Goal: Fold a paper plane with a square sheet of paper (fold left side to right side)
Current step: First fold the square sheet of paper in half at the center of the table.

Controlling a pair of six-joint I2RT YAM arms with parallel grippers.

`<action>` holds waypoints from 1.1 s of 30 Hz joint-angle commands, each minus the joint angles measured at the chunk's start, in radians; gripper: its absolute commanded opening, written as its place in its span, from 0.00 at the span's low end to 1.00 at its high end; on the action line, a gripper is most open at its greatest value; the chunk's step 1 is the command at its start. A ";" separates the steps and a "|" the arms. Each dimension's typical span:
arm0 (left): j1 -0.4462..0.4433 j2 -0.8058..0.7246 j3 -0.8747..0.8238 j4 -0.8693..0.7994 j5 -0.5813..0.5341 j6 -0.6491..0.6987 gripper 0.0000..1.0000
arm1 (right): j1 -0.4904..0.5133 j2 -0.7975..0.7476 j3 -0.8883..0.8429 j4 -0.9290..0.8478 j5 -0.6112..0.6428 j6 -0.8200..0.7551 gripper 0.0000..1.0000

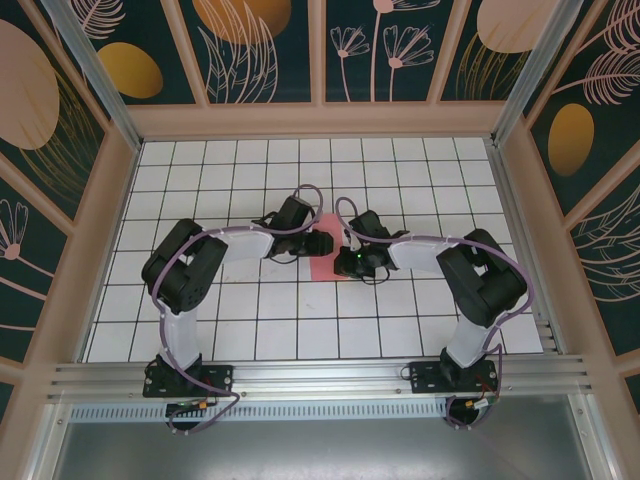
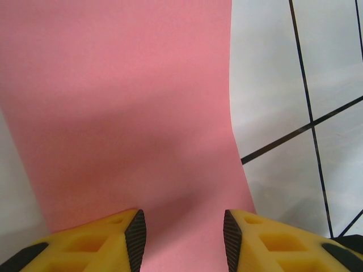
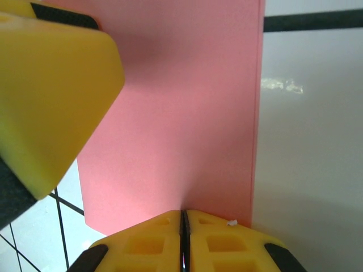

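Observation:
The square sheet of paper [image 1: 322, 266] is salmon pink and lies on the white grid table between my two grippers. In the left wrist view the paper [image 2: 125, 102] spreads under my left gripper [image 2: 184, 235], whose jaws stand apart over it with nothing clamped. In the right wrist view the paper [image 3: 181, 124] shows a doubled straight edge on its right side. My right gripper [image 3: 182, 218] is shut, its tips down on the paper's near edge. One yellow left finger [image 3: 51, 102] hangs over the sheet's upper left. From above, the left gripper [image 1: 320, 243] and right gripper [image 1: 348, 262] nearly meet.
The white grid table [image 1: 250, 320] is boxed in by wooden-framed walls [image 1: 320, 120] at the back and both sides. A metal rail [image 1: 320, 375] carrying both arm bases runs along the near edge. Bare tiles lie around the paper.

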 commanded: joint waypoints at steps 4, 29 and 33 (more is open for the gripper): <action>0.033 0.061 0.068 -0.042 -0.067 0.012 0.46 | -0.003 0.072 -0.041 -0.152 0.152 -0.032 0.13; 0.115 0.154 0.243 -0.081 -0.055 0.038 0.47 | -0.003 0.086 -0.041 -0.152 0.146 -0.041 0.13; 0.142 0.153 0.265 -0.083 -0.035 0.049 0.47 | -0.003 0.091 -0.038 -0.152 0.142 -0.046 0.13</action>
